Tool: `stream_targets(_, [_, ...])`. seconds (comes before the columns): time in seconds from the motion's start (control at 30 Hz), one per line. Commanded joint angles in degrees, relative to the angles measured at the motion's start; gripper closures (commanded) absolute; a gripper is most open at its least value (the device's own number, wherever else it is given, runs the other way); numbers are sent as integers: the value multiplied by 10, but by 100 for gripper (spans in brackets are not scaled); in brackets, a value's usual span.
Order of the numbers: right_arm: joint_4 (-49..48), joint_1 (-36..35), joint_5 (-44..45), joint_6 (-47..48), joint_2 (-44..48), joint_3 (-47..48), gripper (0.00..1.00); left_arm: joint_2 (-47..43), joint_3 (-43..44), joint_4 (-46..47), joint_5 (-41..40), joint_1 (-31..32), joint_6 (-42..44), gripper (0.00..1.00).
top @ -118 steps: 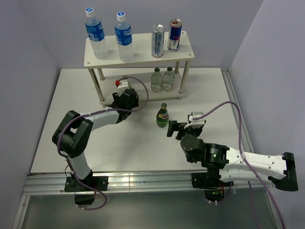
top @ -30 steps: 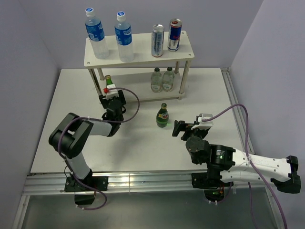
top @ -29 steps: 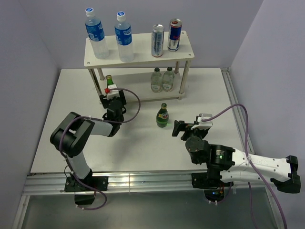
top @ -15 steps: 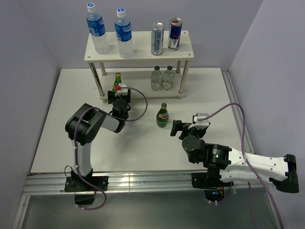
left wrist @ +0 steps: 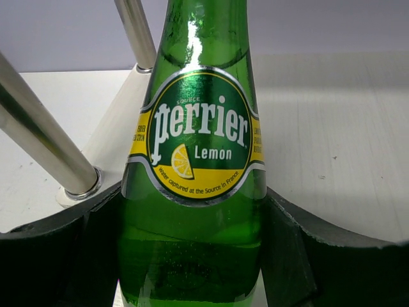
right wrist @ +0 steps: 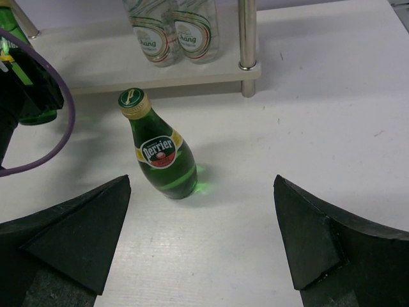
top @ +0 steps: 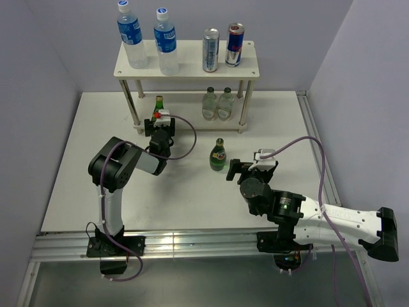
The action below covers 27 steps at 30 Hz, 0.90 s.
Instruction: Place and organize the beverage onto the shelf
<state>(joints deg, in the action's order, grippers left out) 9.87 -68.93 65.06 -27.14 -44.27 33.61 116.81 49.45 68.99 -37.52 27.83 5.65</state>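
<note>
The shelf [top: 188, 69] stands at the back with two blue-label plastic bottles [top: 131, 45] and two cans [top: 211, 51] on its top board. My left gripper [top: 160, 123] is shut on a green Perrier Lemon bottle [top: 158, 105], upright at the front left edge of the lower tier. In the left wrist view the bottle [left wrist: 195, 160] fills the space between the fingers of my left gripper [left wrist: 192, 256]. A second green bottle [top: 218, 155] stands on the table. My right gripper [top: 235, 170] is open just right of it. In the right wrist view that gripper [right wrist: 204, 236] is short of the bottle [right wrist: 161, 157].
Two clear glass bottles [top: 217, 105] stand on the right part of the shelf's lower tier, also in the right wrist view [right wrist: 172, 29]. Metal shelf legs [left wrist: 48, 144] rise just left of the held bottle. Another leg [right wrist: 248, 45] stands beyond the free green bottle.
My left gripper has carried the green bottle back and up against the shelf's lower tier. My right gripper has barely moved.
</note>
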Motion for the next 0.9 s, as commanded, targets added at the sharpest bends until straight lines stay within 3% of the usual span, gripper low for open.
stream_targets(0.0, [-24,5,0,1,0,-4,0,-62,20,375,29,-2,-6,100])
stream_targets(0.5, [-25,16,-9,2,-7,-3,0,-30,99,376,47,-7,10,100])
stream_targets(0.87, [-27,27,-21,2,-13,-4,0,80,177,375,37,-47,-33,100])
